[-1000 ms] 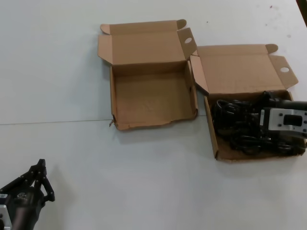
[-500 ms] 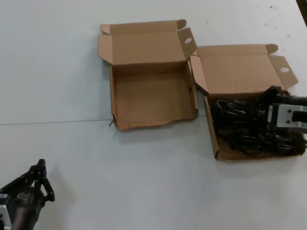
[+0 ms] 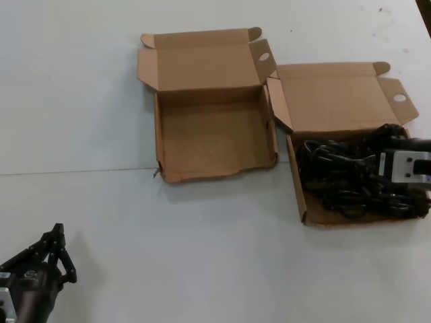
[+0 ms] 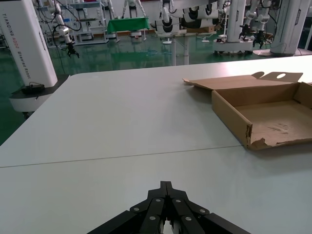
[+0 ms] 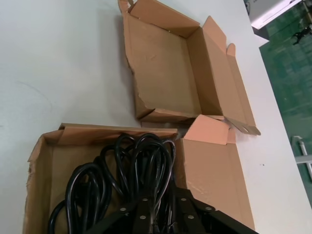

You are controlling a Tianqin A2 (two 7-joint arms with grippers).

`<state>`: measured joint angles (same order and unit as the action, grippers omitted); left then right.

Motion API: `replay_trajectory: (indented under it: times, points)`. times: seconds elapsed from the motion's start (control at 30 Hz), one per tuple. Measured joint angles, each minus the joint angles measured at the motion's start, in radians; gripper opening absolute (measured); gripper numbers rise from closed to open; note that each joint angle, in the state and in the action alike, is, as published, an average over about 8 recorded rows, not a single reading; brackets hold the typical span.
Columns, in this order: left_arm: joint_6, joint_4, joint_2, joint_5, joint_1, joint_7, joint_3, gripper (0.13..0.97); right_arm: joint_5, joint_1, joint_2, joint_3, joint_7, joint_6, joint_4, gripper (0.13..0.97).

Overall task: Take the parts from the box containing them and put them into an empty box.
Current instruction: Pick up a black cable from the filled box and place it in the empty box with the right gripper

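Right tool (image 5: 155, 225), seemingly clamped on looped thin black power cords (image 3: 343, 176), could drag neighbouring tangled loops along when lifting.

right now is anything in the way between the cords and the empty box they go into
Only cardboard: the cords lie in the full box, whose side wall and lid flap stand against the empty box. The right gripper is down among the cords; the left gripper waits near the table's front edge.

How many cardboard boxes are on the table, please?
2. The empty box with the ragged front wall sits at the centre; the box with black power cords is beside it on the robot's right, where the right gripper reaches in.
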<state>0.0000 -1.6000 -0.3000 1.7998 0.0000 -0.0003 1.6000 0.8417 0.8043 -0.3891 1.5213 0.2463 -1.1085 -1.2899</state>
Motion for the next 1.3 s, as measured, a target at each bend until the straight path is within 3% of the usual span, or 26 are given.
replay_trajectory:
  times: [0.13, 0.7, 1.13, 1.3]
  points:
    - [0.0, 0.0, 0.0, 0.0, 0.0, 0.0, 0.0, 0.156, -0.005, 0.01, -0.005, 0.012, 0.0, -0.008, 0.012, 0.21]
    - [0.0, 0.0, 0.0, 0.0, 0.0, 0.0, 0.0, 0.156, -0.059, 0.096, 0.001, 0.082, 0.0, 0.017, 0.155, 0.445]
    - [0.0, 0.0, 0.0, 0.0, 0.0, 0.0, 0.0, 0.156, -0.044, 0.155, 0.003, 0.143, 0.0, 0.078, 0.266, 0.39]
    - [0.0, 0.0, 0.0, 0.0, 0.0, 0.0, 0.0, 0.156, -0.035, 0.165, 0.0, 0.159, 0.0, 0.097, 0.284, 0.318]
